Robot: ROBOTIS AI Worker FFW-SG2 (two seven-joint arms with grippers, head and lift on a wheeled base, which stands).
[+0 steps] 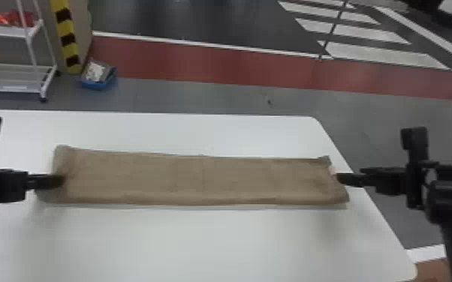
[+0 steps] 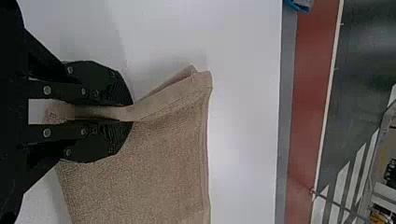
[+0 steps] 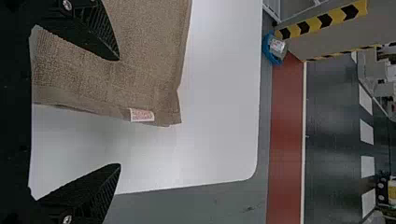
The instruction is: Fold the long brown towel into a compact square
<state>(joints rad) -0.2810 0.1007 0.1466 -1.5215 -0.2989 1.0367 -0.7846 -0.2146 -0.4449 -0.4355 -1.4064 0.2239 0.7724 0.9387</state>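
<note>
The brown towel (image 1: 199, 180) lies as a long flat strip from left to right across the table. At its left end my left gripper (image 1: 61, 181) holds the short edge; in the left wrist view that gripper (image 2: 126, 114) is shut on the raised edge of the towel (image 2: 159, 172). My right gripper (image 1: 339, 179) is at the towel's right end. The right wrist view has this gripper (image 3: 120, 112) wide open, one finger over the towel (image 3: 144, 51) and the other beyond its edge, with a small white label (image 3: 141, 115) between them.
The white table (image 1: 199, 243) has its right edge just beyond the towel's right end. On the floor behind stand a white rack (image 1: 15, 88) and a blue bin (image 1: 99, 83), left of the red floor strip.
</note>
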